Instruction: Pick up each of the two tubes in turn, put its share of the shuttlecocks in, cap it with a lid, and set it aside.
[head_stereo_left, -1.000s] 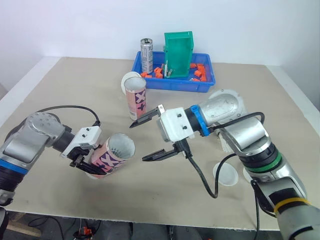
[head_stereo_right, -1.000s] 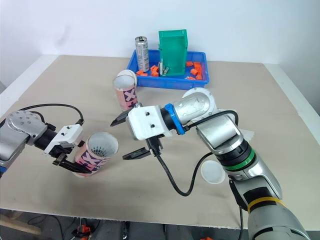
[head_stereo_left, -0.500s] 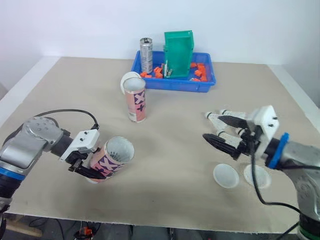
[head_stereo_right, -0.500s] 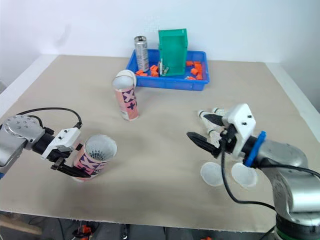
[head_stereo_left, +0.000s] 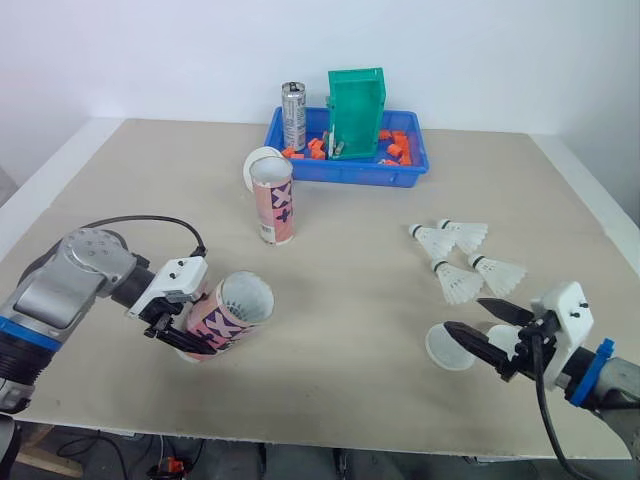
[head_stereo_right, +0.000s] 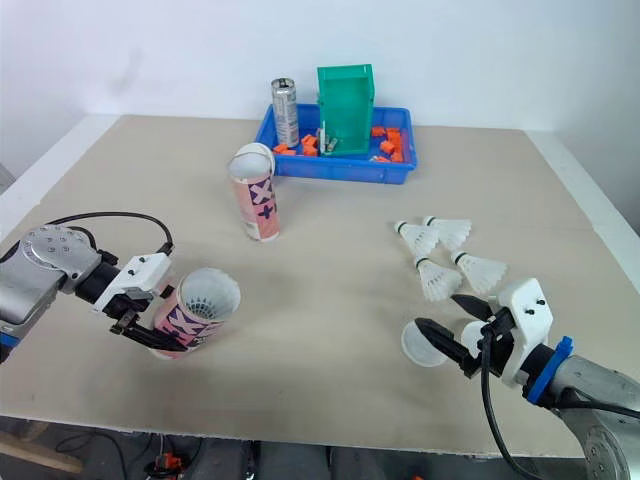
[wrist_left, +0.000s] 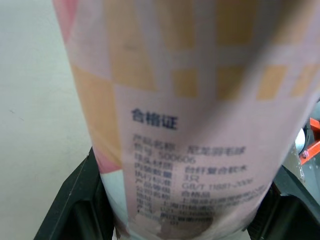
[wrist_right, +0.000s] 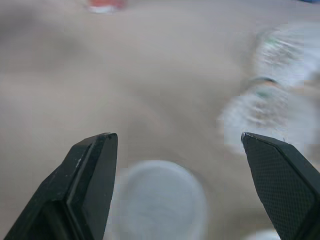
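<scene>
While the left gripper (head_stereo_left: 182, 330) is clamping the patterned tube (head_stereo_left: 228, 312) at 8 o'clock on the table (head_stereo_left: 350, 300), tilted with its open mouth turned toward the centre, the loading step is judged to be the one in hand.

Head views: the right gripper (head_stereo_left: 467, 316) is hovering at 4 o'clock, jaws apart and carrying nothing, its lower finger over a white lid (head_stereo_left: 445, 347). Four shuttlecocks (head_stereo_left: 455, 283) are lying at 3 o'clock, just beyond its fingertips and apart from them. The next move is probably calling for a short reach toward 12 o'clock, a closing on one cork end rather than the fragile feathers, and a carry across to the mouth at 8 o'clock. A second tube (head_stereo_left: 272, 205) is standing upright at 11 o'clock with a spare lid (head_stereo_left: 258, 163) leaning behind it, well apart from that path. A blue tray (head_stereo_left: 345, 170) holding a green bin (head_stereo_left: 357, 105), a can (head_stereo_left: 293, 115) and orange parts (head_stereo_left: 395, 145) is sitting at 12 o'clock, out of the way.

Left wrist view: two black fingers (wrist_left: 75, 200) are pressing on either side of the tube's printed wall.

Right wrist view: the fingers (wrist_right: 92, 175) are standing wide apart above the lid, which the reach could nudge; blurred shuttlecocks are lying beyond it.
</scene>
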